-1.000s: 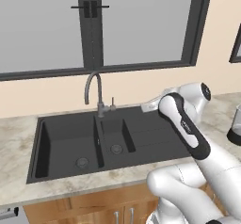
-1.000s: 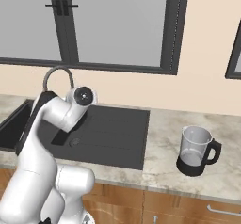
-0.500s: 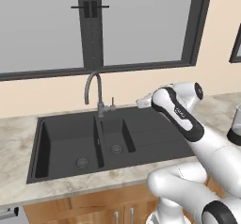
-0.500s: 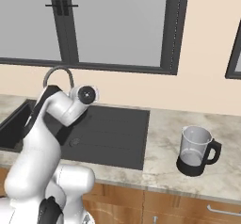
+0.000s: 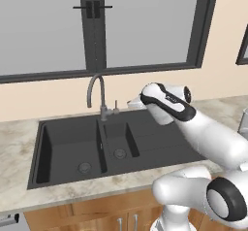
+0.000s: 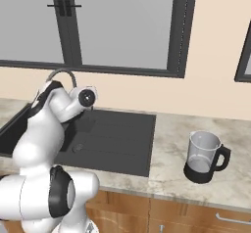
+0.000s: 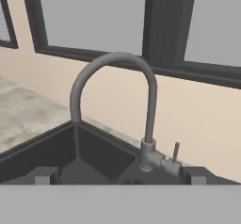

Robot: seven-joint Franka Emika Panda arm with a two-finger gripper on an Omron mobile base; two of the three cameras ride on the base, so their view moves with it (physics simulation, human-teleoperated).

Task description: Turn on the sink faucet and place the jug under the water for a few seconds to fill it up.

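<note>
The dark-grey gooseneck sink faucet (image 7: 149, 100) stands straight ahead in the hand view, its small lever handle (image 7: 175, 150) upright on its right side. No water shows at the spout. My gripper (image 7: 120, 175) is open and holds nothing, with its fingertips (image 7: 44, 175) spread wide just short of the faucet base. From the left base view, my wrist hangs just right of the faucet (image 5: 96, 93), above the black sink (image 5: 68, 147). The clear glass jug (image 6: 203, 156) with a black handle stands upright on the counter, far to the right of the sink's drainboard (image 6: 117, 134).
A dark-framed window (image 5: 97, 26) runs along the wall behind the faucet. Marbled counter (image 5: 14, 147) surrounds the sink, with wooden cabinet fronts (image 5: 97, 215) below. Another dark frame (image 6: 243, 36) hangs on the wall at far right.
My arm has swung left and its wrist now sits closer to the faucet. The gripper stayed open. The jug has not moved.
</note>
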